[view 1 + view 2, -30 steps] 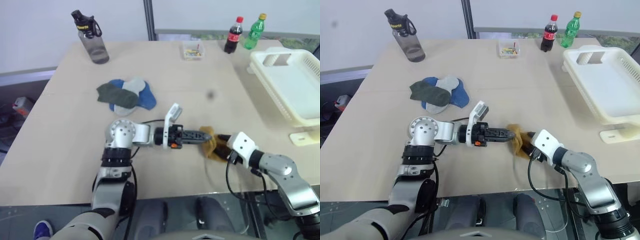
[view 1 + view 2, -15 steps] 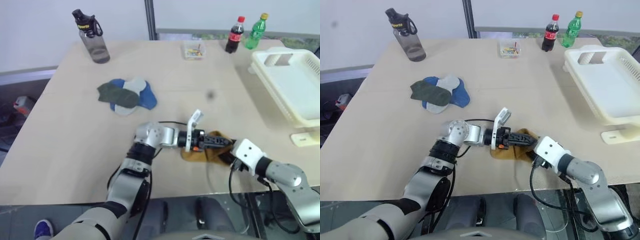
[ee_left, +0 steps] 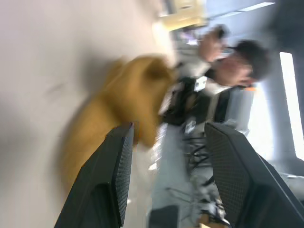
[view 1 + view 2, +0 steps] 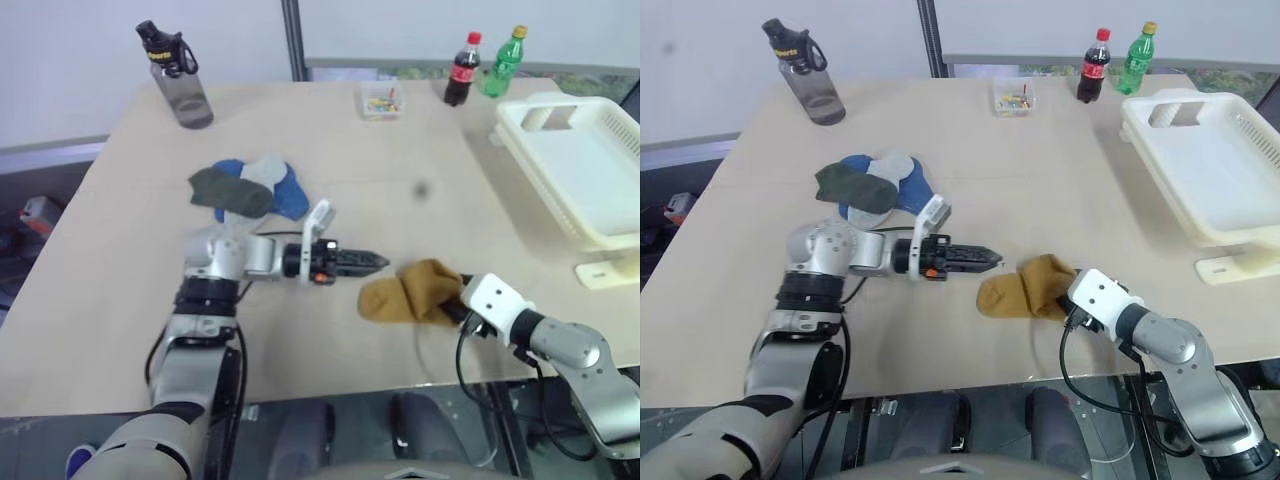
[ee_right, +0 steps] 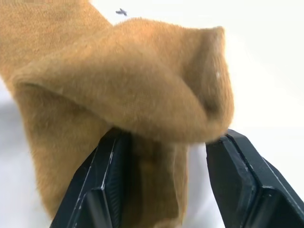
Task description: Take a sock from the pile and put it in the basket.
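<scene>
One mustard sock [image 4: 412,293] is lying nearest on the table [image 4: 120,290], close to the front edge, its right end bunched up and lifted. The right gripper [image 5: 159,156] is part open around that bunched end, not gripping it: in its wrist view the folded cloth is sitting between the two black fingers [image 5: 97,190]. Just to the left, the left gripper [image 4: 375,262] is hovering with its tip pointing at the sock but apart from it, holding nothing; its wrist view is showing the two fingers [image 3: 107,185] standing parted with a gap between them, and a person beyond the table edge.

Farther back, the pile [image 4: 245,188] is lying flat: one dark green sock, one pale grey and blue beneath, four pieces at most as far as can be told. The basket [image 4: 590,180] is sitting at the far right, well apart from the sock, with open tabletop between.

At the back edge are standing one dark water bottle [image 4: 178,75], one small clear box [image 4: 381,100], one cola bottle [image 4: 460,70] and one green bottle [image 4: 503,62].

Half a second ago the left gripper was on the sock; it has since drawn away to the left.
</scene>
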### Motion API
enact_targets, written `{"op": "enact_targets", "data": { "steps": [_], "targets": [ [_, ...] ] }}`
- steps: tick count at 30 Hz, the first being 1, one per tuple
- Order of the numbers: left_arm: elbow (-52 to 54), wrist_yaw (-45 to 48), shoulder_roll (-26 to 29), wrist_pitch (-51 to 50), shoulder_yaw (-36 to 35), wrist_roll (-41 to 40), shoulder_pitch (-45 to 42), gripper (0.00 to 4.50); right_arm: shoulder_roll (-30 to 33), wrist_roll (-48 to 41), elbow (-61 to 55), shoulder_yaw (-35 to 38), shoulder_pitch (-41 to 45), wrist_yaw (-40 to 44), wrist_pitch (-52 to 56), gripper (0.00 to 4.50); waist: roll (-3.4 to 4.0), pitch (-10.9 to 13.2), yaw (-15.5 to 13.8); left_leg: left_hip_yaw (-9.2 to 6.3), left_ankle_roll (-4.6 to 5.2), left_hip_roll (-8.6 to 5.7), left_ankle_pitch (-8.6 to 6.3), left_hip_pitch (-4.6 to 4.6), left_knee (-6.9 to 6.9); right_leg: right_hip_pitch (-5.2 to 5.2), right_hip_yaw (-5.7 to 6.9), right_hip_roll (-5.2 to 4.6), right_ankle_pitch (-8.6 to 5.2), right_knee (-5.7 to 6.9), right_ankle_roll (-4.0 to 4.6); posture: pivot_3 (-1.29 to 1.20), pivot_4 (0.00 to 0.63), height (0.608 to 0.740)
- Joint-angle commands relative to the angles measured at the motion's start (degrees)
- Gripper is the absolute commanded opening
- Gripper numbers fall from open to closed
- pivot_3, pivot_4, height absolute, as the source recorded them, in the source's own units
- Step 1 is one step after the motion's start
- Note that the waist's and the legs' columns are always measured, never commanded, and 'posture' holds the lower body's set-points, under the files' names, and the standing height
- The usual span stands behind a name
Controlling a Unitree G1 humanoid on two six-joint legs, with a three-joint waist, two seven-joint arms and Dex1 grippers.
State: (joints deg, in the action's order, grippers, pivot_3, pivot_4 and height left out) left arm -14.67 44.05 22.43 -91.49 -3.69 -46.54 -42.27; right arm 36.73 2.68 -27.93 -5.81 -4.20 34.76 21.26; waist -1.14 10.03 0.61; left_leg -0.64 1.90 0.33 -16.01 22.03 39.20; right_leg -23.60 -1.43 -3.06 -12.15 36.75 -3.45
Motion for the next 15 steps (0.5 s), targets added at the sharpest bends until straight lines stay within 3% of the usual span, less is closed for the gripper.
{"op": "enact_targets", "data": {
  "steps": [1, 10, 15],
  "targets": [
    [2.52, -4.78, 0.89, -1.01, 2.38, -4.13, 0.37, 2.53, -0.27, 0.41, 2.26, -1.34, 0.17, 0.48, -1.17, 2.6, -0.01, 0.0, -0.11, -0.02, 0.0, 0.0, 0.0, 0.0, 0.0, 0.0, 0.02, -0.01, 0.0, 0.01, 0.0, 0.0, 0.15, 0.74],
    [1.13, -21.25, 1.95, -1.01, 6.62, -11.03, 1.27, 2.53, -0.69, 0.47, 2.61, -2.08, 1.01, 0.92, -1.67, 2.6, -0.07, -0.06, 0.21, 0.0, -0.02, 0.02, 0.01, -0.08, -0.01, 0.01, -0.02, 0.0, 0.01, 0.08, 0.02, 0.0, 0.15, 0.74],
    [1.57, -22.87, 7.36, -1.01, 8.97, -14.52, -0.03, 2.53, -0.43, 0.02, 0.81, -1.4, 0.16, 1.19, -0.72, 2.6, -0.12, -0.15, 0.28, 0.01, -0.02, 0.01, 0.01, -0.12, -0.01, 0.03, -0.03, 0.01, 0.0, 0.08, 0.03, 0.0, 0.15, 0.74]
  ]
}}
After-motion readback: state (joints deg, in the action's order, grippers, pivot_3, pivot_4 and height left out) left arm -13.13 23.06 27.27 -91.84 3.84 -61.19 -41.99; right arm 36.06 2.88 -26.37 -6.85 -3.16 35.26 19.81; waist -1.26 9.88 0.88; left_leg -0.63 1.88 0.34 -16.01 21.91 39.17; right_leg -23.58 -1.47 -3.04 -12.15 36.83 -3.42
